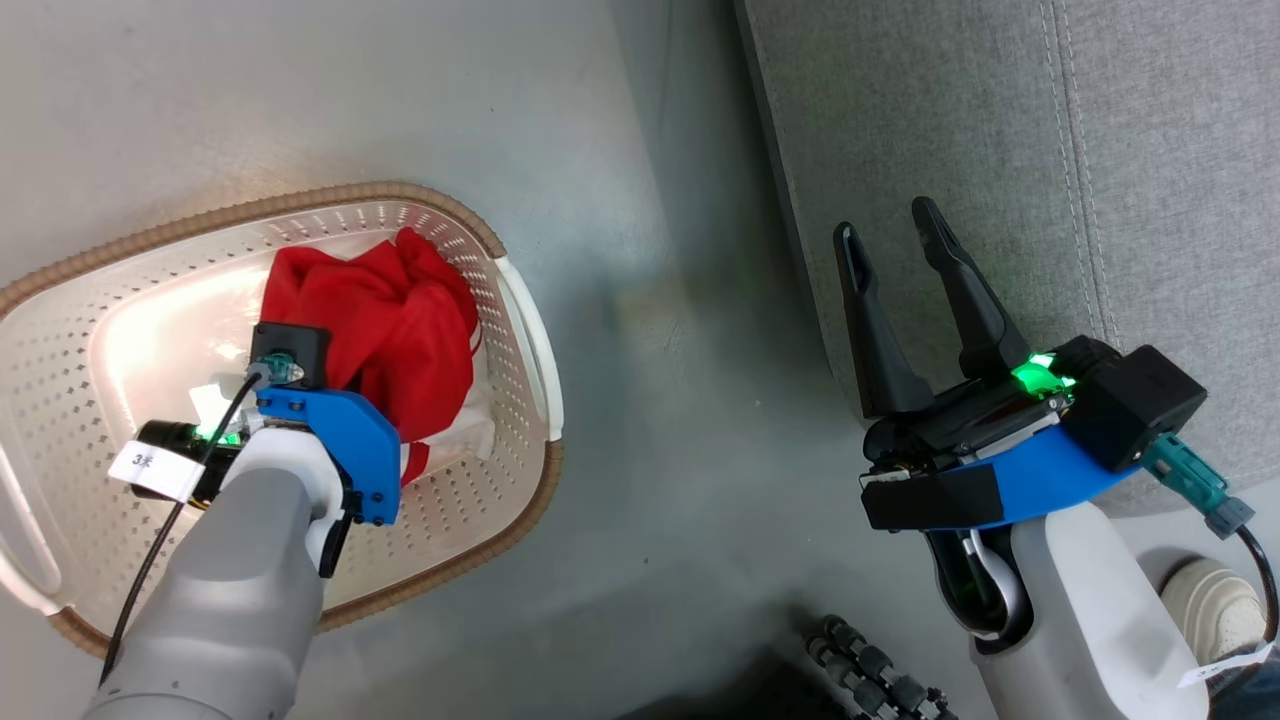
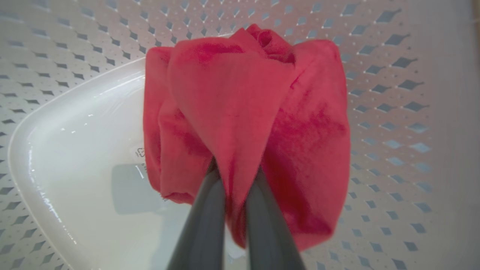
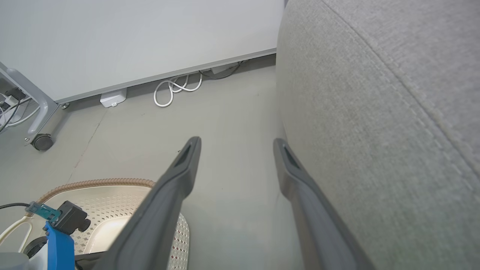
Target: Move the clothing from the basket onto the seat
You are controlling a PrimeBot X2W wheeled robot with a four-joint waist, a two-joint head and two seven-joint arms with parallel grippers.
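The cream perforated basket (image 1: 520, 330) with a brown rim stands on the floor at the left. In it lies the clothing (image 1: 390, 320), bunched bright red fabric with a bit of white at its lower edge. My left wrist (image 1: 330, 430) reaches down into the basket and hides its fingers. In the left wrist view my left gripper (image 2: 234, 170) is shut on a fold of the red clothing (image 2: 243, 105), above the basket's floor (image 2: 75, 157). My right gripper (image 1: 890, 235) stands open and empty at the left edge of the grey seat (image 1: 1000, 150), also seen as right gripper (image 3: 236, 142) beside the seat (image 3: 375, 112).
Bare grey floor (image 1: 680, 400) separates basket and seat. A shoe (image 1: 1210, 600) and a black ribbed object (image 1: 880, 670) lie by my base. In the right wrist view a white cable (image 3: 176, 88) and a wheeled frame leg (image 3: 41, 140) sit along the far wall.
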